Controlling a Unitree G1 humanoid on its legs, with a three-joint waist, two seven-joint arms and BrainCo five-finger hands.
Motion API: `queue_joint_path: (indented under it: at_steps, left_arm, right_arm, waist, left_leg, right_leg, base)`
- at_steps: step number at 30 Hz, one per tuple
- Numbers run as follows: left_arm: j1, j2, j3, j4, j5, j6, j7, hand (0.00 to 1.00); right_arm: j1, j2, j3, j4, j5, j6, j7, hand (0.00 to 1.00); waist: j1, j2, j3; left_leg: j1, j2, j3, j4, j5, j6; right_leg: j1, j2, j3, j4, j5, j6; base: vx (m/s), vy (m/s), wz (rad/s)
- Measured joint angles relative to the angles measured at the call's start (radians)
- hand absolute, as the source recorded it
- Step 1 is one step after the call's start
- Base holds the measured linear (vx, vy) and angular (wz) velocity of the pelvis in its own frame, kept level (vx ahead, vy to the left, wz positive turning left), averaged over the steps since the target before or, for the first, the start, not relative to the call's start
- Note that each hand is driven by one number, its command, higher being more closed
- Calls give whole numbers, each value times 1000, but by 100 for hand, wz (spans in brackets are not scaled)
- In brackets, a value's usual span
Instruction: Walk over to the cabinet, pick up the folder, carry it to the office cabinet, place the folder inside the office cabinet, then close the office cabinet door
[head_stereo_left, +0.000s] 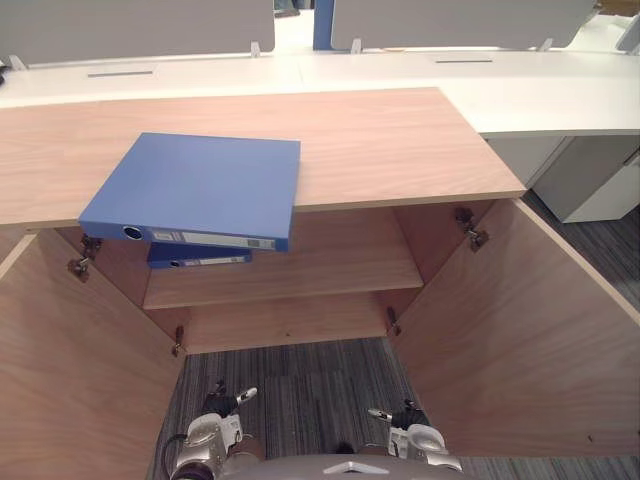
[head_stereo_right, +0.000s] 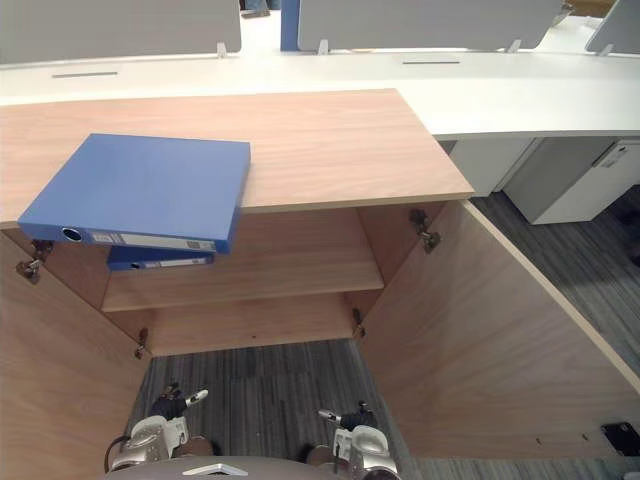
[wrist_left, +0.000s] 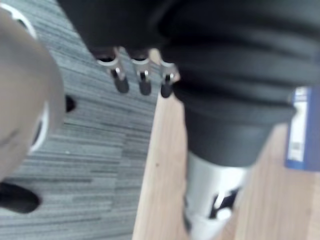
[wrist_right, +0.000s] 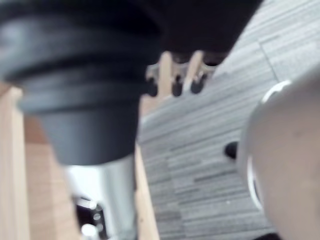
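Facing the open office cabinet (head_stereo_left: 400, 140), you have both hands low and empty.
Your left hand (head_stereo_left: 228, 400) and right hand (head_stereo_left: 400, 413) hang over the carpet (head_stereo_left: 300, 385), fingers loosely extended, gripping nothing. The blue folder (head_stereo_left: 200, 185) lies flat on the cabinet top, well above and ahead of your left hand, spine overhanging the front edge. A second folder (head_stereo_left: 200, 258) lies on the shelf (head_stereo_left: 320, 265) just beneath it. Both doors (head_stereo_left: 520, 340) stand swung open, one outboard of each hand.
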Motion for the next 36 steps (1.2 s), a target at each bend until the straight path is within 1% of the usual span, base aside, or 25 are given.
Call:
queue_joint_path:
  at_steps: [2,3,5,6,8,10,14,15,17,19,20,22,23,24,25,27,28,30,31,32,33,34,35,36]
  left_arm:
    - [1,3,-7,4,3,0,0,0]
    - [1,7,-8,20,9,1,0,0]
    - [0,14,-20,28,10,4,0,0]
    - [3,18,-31,33,10,9,0,0]
    - [5,26,-47,36,10,17,0,0]
    - [21,32,-46,36,10,16,2,0]
    - [44,35,-46,32,11,9,13,0]
    - [52,39,-45,30,10,2,24,0]
    - [59,46,-45,24,10,-3,35,0]
    - [70,57,-44,21,10,-4,57,0]
    - [74,68,-43,14,10,-6,68,0]
    - [82,82,-36,-25,11,-8,93,0]
    - [88,93,-32,-66,11,-14,106,0]
    - [92,109,-17,-108,11,-23,118,0]
    - [93,117,-6,-129,11,-26,129,0]
    - [103,168,7,-233,11,-37,164,0]
    - [108,179,10,-269,12,-39,174,0]
    - [142,212,16,-426,36,-52,207,0]
    - [147,215,15,-445,40,-54,211,0]
    - [181,229,15,-561,61,-63,227,0]
    - [214,226,8,-690,82,-63,246,0]
    - [236,222,-1,-764,92,-65,252,0]
    - [277,217,-25,-902,142,-72,255,0]
    - [296,216,-34,-958,163,-79,255,0]
  right_arm:
    - [0,5,0,0,-1,0,1,0]
    - [2,7,-2,0,-1,0,1,0]
    - [5,7,-13,1,-1,-1,1,0]
    - [13,10,-29,3,-2,0,2,0]
    - [15,11,-41,6,-3,0,5,0]
    - [16,9,-42,10,-6,0,5,0]
    - [22,-12,-63,38,-13,-1,5,0]
    - [25,-18,-63,40,-21,-1,2,0]
    - [30,-20,-63,41,-21,-1,0,0]
    - [34,-23,-63,41,-21,-1,-1,0]
    - [34,-25,-63,41,-21,-1,-2,0]
    - [32,-27,-60,41,-21,-3,-3,0]
    - [32,-29,-58,41,-21,-4,-4,0]
    - [30,-31,-52,40,-21,-5,-5,0]
    - [30,-35,-40,40,-21,-6,-8,0]
    - [29,-40,-17,40,-21,-10,-16,0]
    - [29,-41,-15,40,-22,-10,-16,0]
    - [37,-57,23,39,-22,-12,-20,0]
    - [38,-57,24,38,-22,-12,-20,0]
    - [39,-58,36,36,-22,-12,-26,0]
    - [44,-58,51,28,-22,-12,-33,0]
    - [49,-57,52,22,-22,-12,-39,0]
    - [64,-57,58,5,-22,-12,-43,0]
    - [72,-57,60,-6,-22,-12,-44,0]
  waist:
    - [1,0,0]
    - [0,2,-3]
    - [-5,10,-13]
    - [-5,10,-31]
    - [-4,9,-36]
    - [-4,8,-41]
    - [-2,9,-46]
    - [-1,6,-58]
    - [0,3,-59]
    - [0,3,-60]
    - [2,1,-60]
    - [2,-1,-58]
    - [2,-3,-57]
    - [3,-5,-56]
    - [3,-4,-56]
    - [2,-5,-53]
    - [3,-7,-51]
    - [4,-8,-48]
    - [4,-8,-48]
    - [6,-11,-44]
    - [7,-10,-41]
    - [9,-7,-38]
    - [8,-9,-36]
    - [9,-8,-36]
  left_leg:
    - [41,-24,15,-43,3,5]
    - [72,-39,21,-76,8,12]
    - [111,-56,22,-125,12,14]
    - [122,-67,22,-158,24,13]
    - [152,-79,21,-205,43,13]
    - [168,-86,18,-226,49,10]
    - [186,-96,-32,-239,62,17]
    - [185,-104,-43,-255,68,21]
    - [184,-109,-56,-258,70,23]
    - [186,-110,-68,-258,71,25]
    - [185,-114,-73,-258,77,33]
    - [184,-120,-94,-259,88,35]
    - [184,-125,-97,-261,95,34]
    - [184,-130,-101,-269,105,42]
    - [185,-130,-106,-276,108,40]
    - [183,-136,-125,-300,117,39]
    - [184,-138,-129,-306,121,38]
    - [183,-146,-149,-340,143,40]
    - [184,-147,-149,-345,145,39]
    - [184,-152,-151,-365,163,40]
    - [181,-155,-159,-373,172,39]
    - [182,-157,-164,-382,176,34]
    - [183,-162,-175,-391,184,31]
    - [182,-163,-177,-398,188,30]
  right_leg:
    - [26,-11,14,-23,5,7]
    - [47,-18,16,-41,7,10]
    - [72,-21,19,-65,11,17]
    - [80,-22,20,-85,15,21]
    - [102,-22,20,-115,27,21]
    - [120,-19,19,-135,32,21]
    - [169,-18,9,-184,58,17]
    - [170,-19,7,-192,59,17]
    - [175,-20,7,-198,61,20]
    - [190,-21,7,-218,77,17]
    - [195,-21,7,-226,86,18]
    - [201,-24,6,-230,93,18]
    - [202,-29,6,-230,97,19]
    - [201,-33,6,-230,99,18]
    - [200,-33,6,-232,102,18]
    - [198,-31,3,-244,110,21]
    - [197,-32,3,-246,110,21]
    - [186,-36,0,-246,115,27]
    - [184,-37,1,-246,115,27]
    - [174,-42,1,-247,116,29]
    - [166,-45,0,-244,120,35]
    - [167,-47,-3,-243,120,36]
    - [167,-51,-15,-242,116,33]
    - [167,-52,-16,-241,115,34]
  base:
    - [183,112,-12]
    - [182,93,-12]
    - [151,59,-2]
    - [105,30,3]
    - [106,23,0]
    - [96,16,3]
    - [73,4,19]
    - [42,13,17]
    - [34,7,16]
    - [12,17,13]
    - [-19,9,14]
    - [-56,-3,17]
    - [-86,0,13]
    - [-85,-4,11]
    - [-98,-12,12]
    - [-121,-14,12]
    - [-148,-19,10]
    - [-167,-19,10]
    - [-185,-17,2]
    - [-190,-19,2]
    - [-223,-23,7]
    - [-176,-14,22]
    - [-180,-9,20]
    - [-182,0,18]
